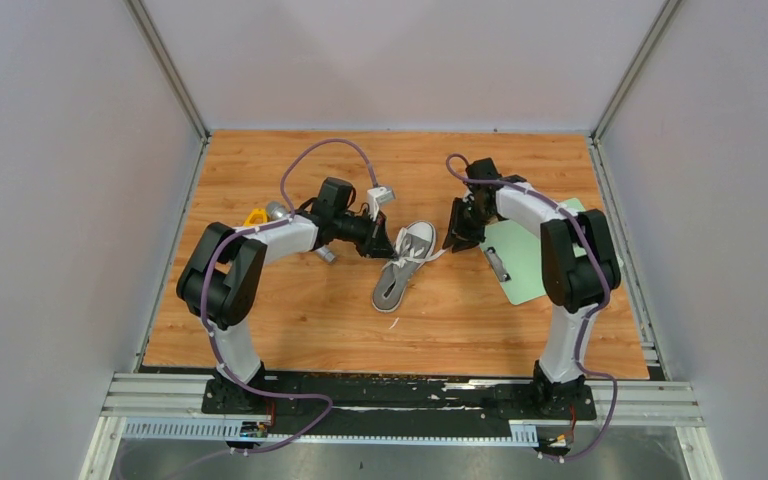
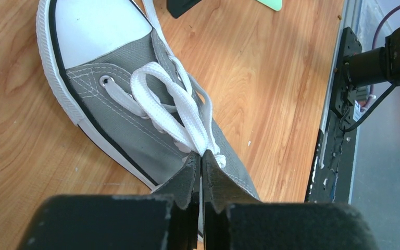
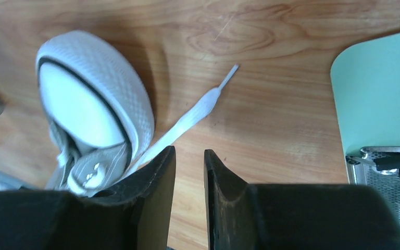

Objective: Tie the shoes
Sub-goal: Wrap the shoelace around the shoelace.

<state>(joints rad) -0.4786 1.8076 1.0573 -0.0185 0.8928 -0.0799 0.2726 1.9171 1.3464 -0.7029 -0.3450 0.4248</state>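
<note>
A small grey shoe [image 1: 403, 265] lies near the middle of the bench [image 1: 310, 330]. The left fingers [image 2: 185, 182] are clenched on its white laces [image 2: 161, 99]. The right fingers [image 3: 153, 177] stand parted and empty by the toe. The laces look limp and slippery, so they are probably best pinched near the loose tip [image 3: 200, 109].

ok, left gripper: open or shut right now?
Shut. Left wrist view: the left gripper has its fingers pressed together with no gap, and a loop of the white lace runs into the pinch.
</note>
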